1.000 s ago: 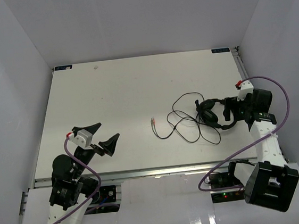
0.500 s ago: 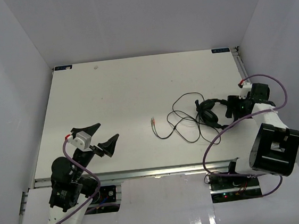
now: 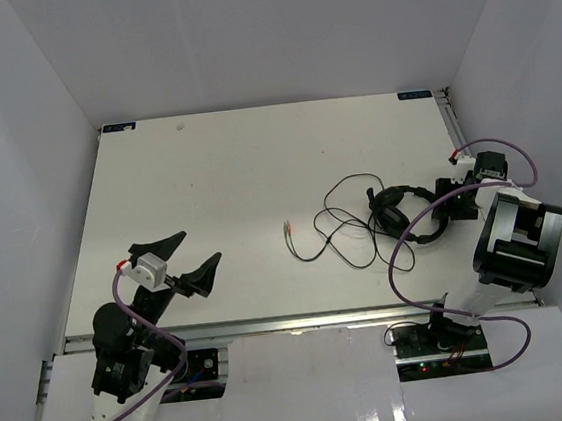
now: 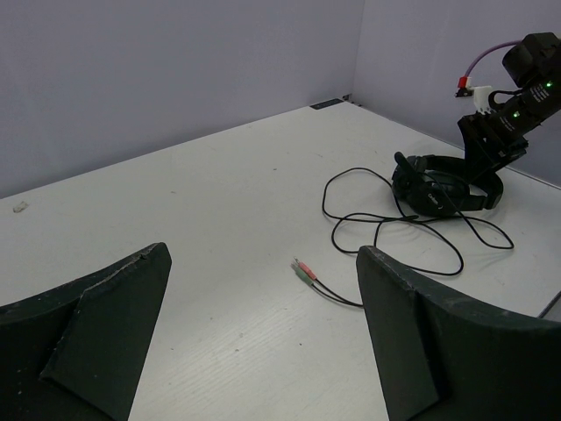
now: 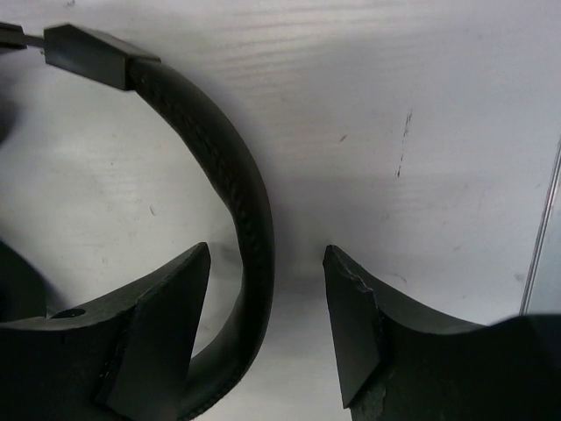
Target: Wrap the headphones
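Observation:
The black headphones (image 3: 392,209) lie on the right part of the white table, and their thin cord (image 3: 348,226) loops to the left and ends in small reddish and green plugs (image 3: 288,228). My right gripper (image 3: 453,201) is open at the headphones' right side. In the right wrist view the headband (image 5: 237,167) runs between the open jaws (image 5: 267,254), close to the left finger (image 5: 166,324). My left gripper (image 3: 182,260) is open and empty, near the front left. The left wrist view shows the headphones (image 4: 438,184) and the plugs (image 4: 304,270) beyond its fingers.
White walls close in the table on three sides. A metal rail (image 3: 293,322) runs along the near edge. My right arm's purple cable (image 3: 406,248) arcs over the table's front right, close to the headphones.
My right arm has swung its body to the right and back, while its gripper stays at the headband. My left gripper has barely moved.

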